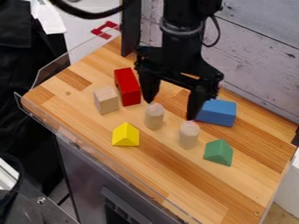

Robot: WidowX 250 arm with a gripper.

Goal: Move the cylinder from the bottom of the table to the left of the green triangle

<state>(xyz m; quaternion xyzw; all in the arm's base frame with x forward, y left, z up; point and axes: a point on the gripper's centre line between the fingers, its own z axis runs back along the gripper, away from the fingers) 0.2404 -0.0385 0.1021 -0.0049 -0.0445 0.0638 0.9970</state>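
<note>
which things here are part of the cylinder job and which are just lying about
Part of the job:
- gripper
- green triangle
- probably the cylinder beside the green triangle, though two cylinders are out

Just lying about:
- probably the other cylinder
- yellow triangle
- red block
- blue block
- plain wooden block

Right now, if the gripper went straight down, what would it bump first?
Probably the two wooden cylinders, whose tops show just below its open fingers, though depth is unclear.
</note>
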